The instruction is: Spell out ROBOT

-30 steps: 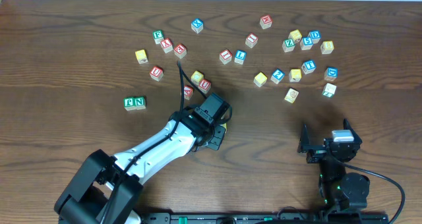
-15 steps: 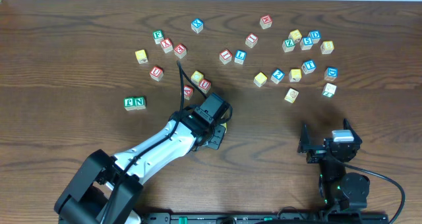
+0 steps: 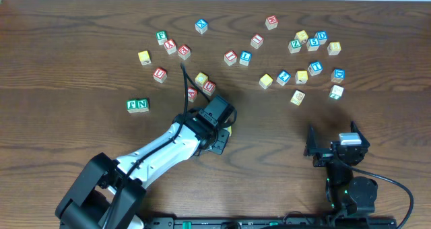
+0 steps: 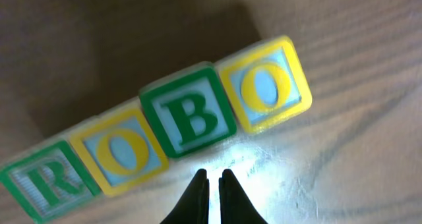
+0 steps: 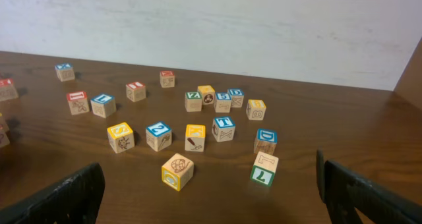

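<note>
In the left wrist view a slanted row of blocks lies on the table: green R (image 4: pixel 41 182), yellow O (image 4: pixel 119 154), green B (image 4: pixel 188 112), yellow O (image 4: pixel 264 87), touching side by side. My left gripper (image 4: pixel 213 178) is shut and empty, its tips just in front of the B block. In the overhead view the left gripper (image 3: pixel 219 124) hides most of this row. A blue T block (image 5: pixel 224 128) stands among loose blocks in the right wrist view, also seen from overhead (image 3: pixel 314 68). My right gripper (image 3: pixel 331 150) is open and empty near the front edge.
Loose letter blocks are scattered across the far half of the table, such as a blue block (image 3: pixel 201 25) and a red block (image 3: pixel 271 21). A green pair (image 3: pixel 137 106) lies at the left. A yellow block (image 5: pixel 177 171) and a green block (image 5: pixel 264 169) lie nearest my right gripper.
</note>
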